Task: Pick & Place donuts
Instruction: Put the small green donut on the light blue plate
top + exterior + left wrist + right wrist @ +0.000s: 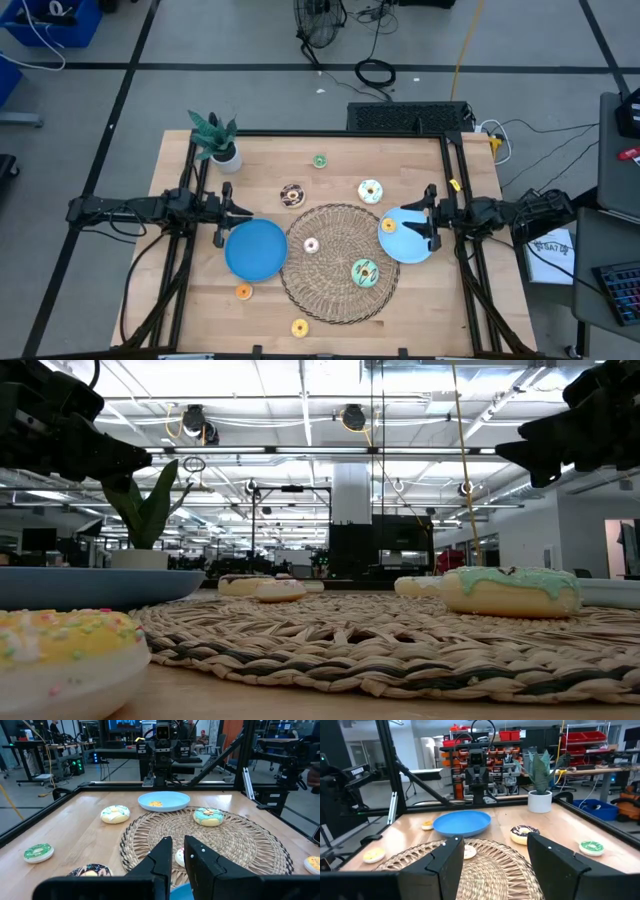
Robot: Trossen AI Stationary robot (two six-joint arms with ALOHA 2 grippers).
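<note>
On the worktop [200, 290] a round woven mat [340, 290] sits in the middle with a blue plate on each side: the left plate [255, 250] is bare, and the right plate [405, 240] already carries one small orange donut [389, 226], so sorting onto the plates appears to have begun.

The other donuts are spread out. On the mat lie a small pink donut [311, 245] near its left side and a larger green-iced donut [364, 271] toward its right. Beyond the mat, toward the far edge, are a chocolate donut [292, 195], a pale-iced donut [370, 190] and a small green donut [319, 160]. Near the front edge lie another orange donut [243, 291], just by the left plate, and a yellow donut [299, 327] at the mat's front rim.

The left end effector [222, 215] hangs above the worktop at the far-left rim of the left plate, its fingers nearly together and holding nothing. The right end effector [430, 212] hovers over the far side of the right plate, fingers parted and empty, which suits having just released there. Each arm faces the mat, well placed to reach a donut on its own side. A potted plant [215, 140] stands in the far left corner, clear of the work.
</note>
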